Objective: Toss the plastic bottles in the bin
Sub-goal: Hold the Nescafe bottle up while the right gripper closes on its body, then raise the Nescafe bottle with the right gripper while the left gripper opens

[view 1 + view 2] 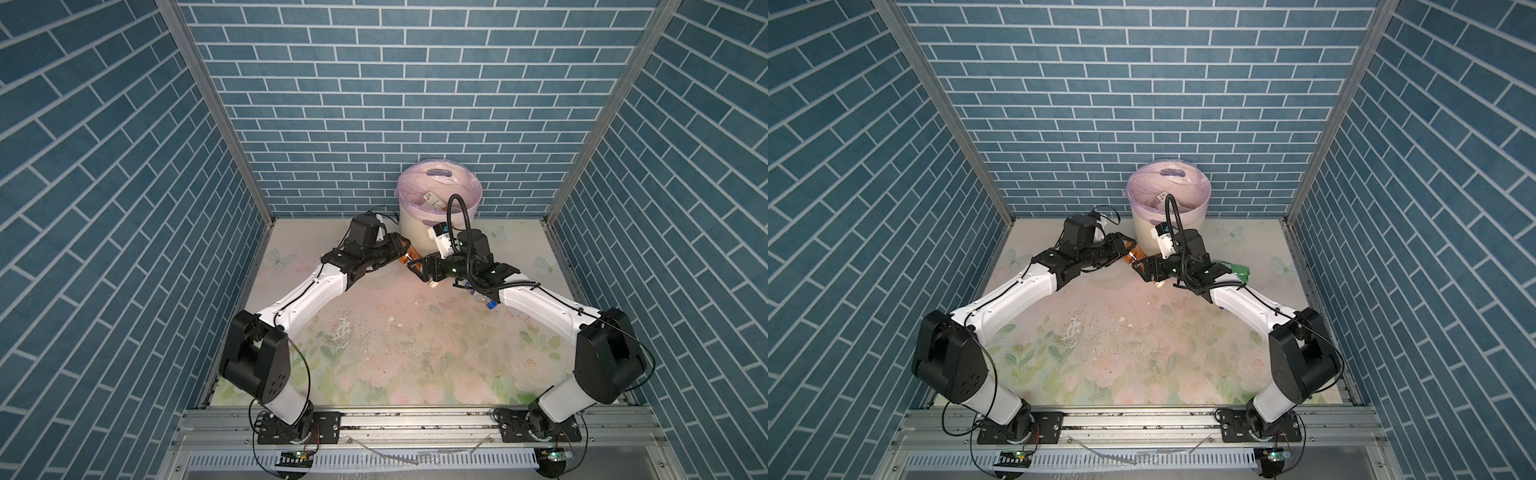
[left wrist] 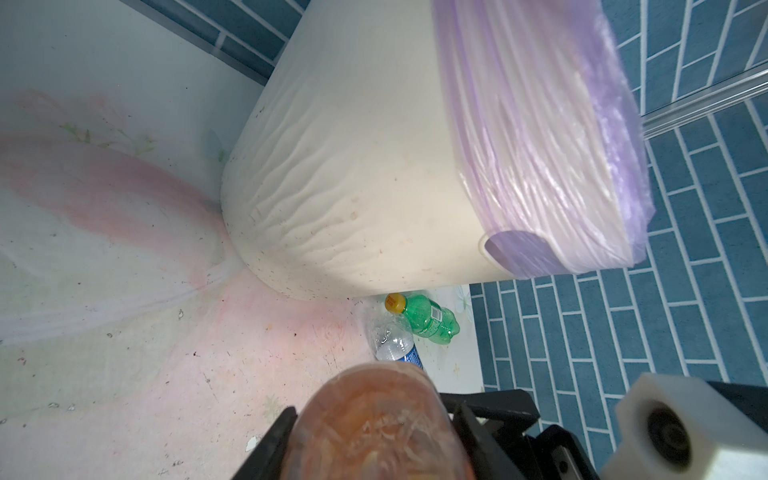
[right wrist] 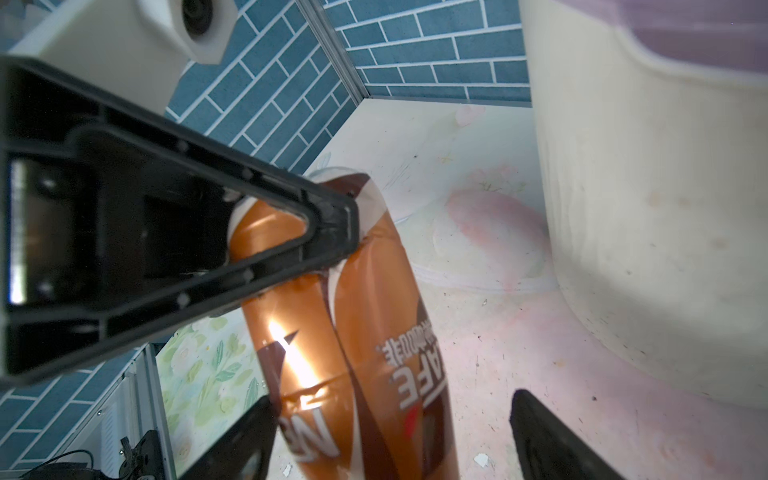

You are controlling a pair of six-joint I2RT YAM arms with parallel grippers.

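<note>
A brown plastic bottle [image 3: 365,332] with a copper label hangs above the floral table in front of the bin [image 1: 415,228]. My left gripper [image 2: 376,415] is shut on one end of the bottle [image 2: 374,424]. My right gripper [image 3: 392,401] straddles the other end, open; one finger touches the label and the other stands apart. In both top views the two grippers meet at the bottle [image 1: 406,258] [image 1: 1133,254]. The cream bin, lined with a lilac bag, holds labelled bottles [image 1: 430,198]. A green bottle [image 2: 428,318] and a clear bottle [image 2: 392,343] lie on the table by the bin's right side.
The bin wall [image 3: 644,208] rises close to both grippers. The clear bottle [image 1: 478,293] lies partly under my right forearm, and the green one [image 1: 1239,271] shows just behind it. Blue brick walls close in the table on three sides.
</note>
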